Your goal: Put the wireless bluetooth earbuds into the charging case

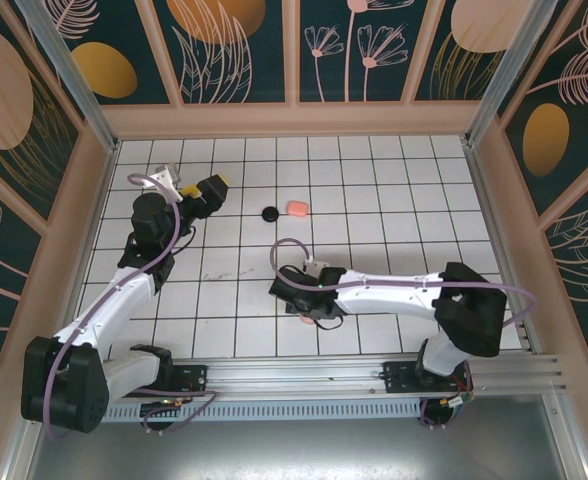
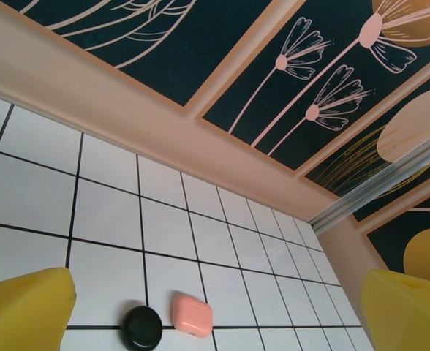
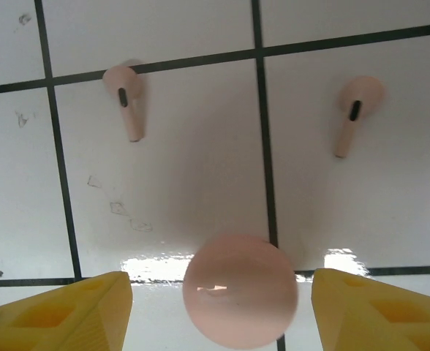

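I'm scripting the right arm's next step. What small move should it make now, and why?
Probably close the right gripper on the round pink case: it sits between the open fingers, not yet gripped, and the two pink earbuds lie loose on the tiles beyond, waiting to go in.

Bright, even light; soft shadows and 2 glare patches on glossy tiles (image 3: 200,183).

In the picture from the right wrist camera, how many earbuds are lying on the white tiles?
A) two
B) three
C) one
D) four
A: the left earbud and the right earbud, both pale pink, lie apart on the white tiles, and there are no others.
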Available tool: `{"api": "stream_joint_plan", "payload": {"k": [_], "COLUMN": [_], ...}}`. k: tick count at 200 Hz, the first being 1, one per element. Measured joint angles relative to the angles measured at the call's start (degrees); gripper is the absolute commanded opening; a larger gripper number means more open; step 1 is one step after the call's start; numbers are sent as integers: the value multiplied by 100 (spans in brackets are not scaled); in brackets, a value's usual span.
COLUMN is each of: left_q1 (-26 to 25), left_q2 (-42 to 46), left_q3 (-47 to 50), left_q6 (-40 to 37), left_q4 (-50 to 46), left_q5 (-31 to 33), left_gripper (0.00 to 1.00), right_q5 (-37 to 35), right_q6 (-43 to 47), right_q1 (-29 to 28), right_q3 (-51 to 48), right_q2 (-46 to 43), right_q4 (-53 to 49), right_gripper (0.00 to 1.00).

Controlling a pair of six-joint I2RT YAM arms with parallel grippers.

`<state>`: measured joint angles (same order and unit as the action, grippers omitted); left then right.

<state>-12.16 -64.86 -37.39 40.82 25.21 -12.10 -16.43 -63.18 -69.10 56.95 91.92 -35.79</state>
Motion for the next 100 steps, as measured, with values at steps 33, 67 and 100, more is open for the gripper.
{"api": "stream_joint_plan", "payload": {"k": [33, 67, 100], "left_q1": [0, 0, 0], "left_q2": [35, 223, 306], "left_q3": [2, 0, 0], "left_q6": [26, -90, -92], "left_q4": [-76, -221, -308], "left_q5": [87, 87, 107], "left_gripper": [99, 99, 99], "right_q5": [39, 125, 190], "right_q6": [319, 498, 616], "right_q1": [17, 81, 98], "right_q3": [116, 116, 101], "right_q2": [245, 332, 389], "right_q4": [-2, 0, 66], "right_gripper": [66, 66, 67]}}
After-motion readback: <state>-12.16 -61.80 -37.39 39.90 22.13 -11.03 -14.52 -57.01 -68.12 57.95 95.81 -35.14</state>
